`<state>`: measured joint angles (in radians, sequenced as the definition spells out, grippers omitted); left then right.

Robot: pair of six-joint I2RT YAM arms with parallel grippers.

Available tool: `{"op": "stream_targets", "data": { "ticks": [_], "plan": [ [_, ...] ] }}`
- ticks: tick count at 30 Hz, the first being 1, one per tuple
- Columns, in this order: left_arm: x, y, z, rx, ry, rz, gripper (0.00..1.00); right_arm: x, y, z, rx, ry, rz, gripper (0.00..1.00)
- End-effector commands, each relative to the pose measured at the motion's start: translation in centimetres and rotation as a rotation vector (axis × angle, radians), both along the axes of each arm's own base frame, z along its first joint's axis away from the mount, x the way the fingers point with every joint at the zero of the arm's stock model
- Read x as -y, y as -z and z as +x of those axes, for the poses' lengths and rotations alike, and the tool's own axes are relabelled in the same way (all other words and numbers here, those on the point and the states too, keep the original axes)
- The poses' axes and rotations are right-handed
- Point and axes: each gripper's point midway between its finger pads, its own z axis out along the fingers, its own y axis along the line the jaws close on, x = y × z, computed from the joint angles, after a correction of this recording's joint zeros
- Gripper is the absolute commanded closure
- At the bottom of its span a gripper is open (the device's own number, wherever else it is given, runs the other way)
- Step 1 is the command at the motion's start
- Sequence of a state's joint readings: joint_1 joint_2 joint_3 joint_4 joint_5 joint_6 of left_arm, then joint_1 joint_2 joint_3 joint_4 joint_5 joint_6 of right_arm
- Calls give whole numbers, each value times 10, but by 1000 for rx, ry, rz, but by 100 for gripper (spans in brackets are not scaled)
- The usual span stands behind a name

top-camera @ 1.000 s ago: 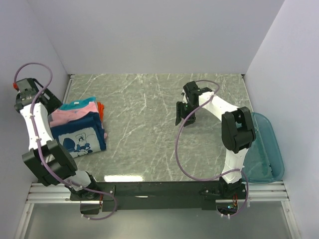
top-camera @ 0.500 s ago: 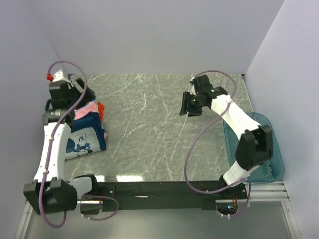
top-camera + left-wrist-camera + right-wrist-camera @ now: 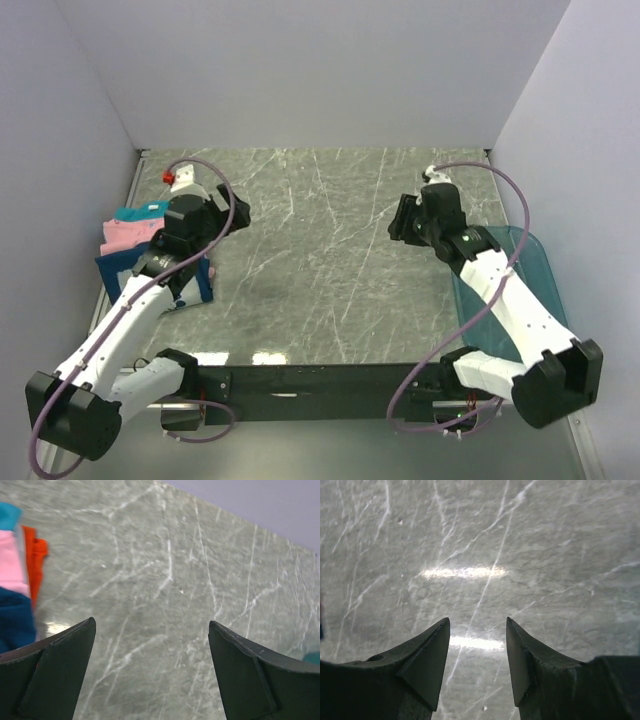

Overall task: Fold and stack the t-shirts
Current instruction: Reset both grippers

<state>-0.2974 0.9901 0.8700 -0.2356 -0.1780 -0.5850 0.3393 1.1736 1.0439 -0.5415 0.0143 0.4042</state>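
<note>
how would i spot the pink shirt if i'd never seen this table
Start at the grey marbled table and go to its left edge, where the folded clothes lie. The pink shirt sits there between a teal shirt farther back and a navy shirt nearer the front. It is the only pale pink cloth among them.

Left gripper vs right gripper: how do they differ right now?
The left gripper has its jaws wide apart; the right gripper leaves a narrower gap. The left gripper sits beside the stack of t-shirts on the left; the right gripper is over bare table, near the teal tub. Shared: both are open and hold nothing.
</note>
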Motion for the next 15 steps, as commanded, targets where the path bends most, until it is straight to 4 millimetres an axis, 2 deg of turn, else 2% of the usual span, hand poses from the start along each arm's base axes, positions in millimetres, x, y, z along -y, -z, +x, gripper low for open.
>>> {"op": "stream_targets", "data": {
  "ticks": [1,2,3,8,14,15],
  "plan": [
    [8,-19,7,105,-35,-13,1,19,-20,10,146,112,2,44],
    [15,-17,6,104,-18,-9,1,22,-13,7,143,129,3,44],
    [17,-16,7,107,-17,-6,0,24,-17,3,163,137,8,44],
    [28,-14,9,121,6,-11,0,37,-9,-8,180,194,0,44],
    [34,-11,12,122,18,-5,1,53,-15,-20,235,255,0,44],
    [33,-12,13,125,12,-6,0,57,-21,-23,263,274,2,44]
  ]
}}
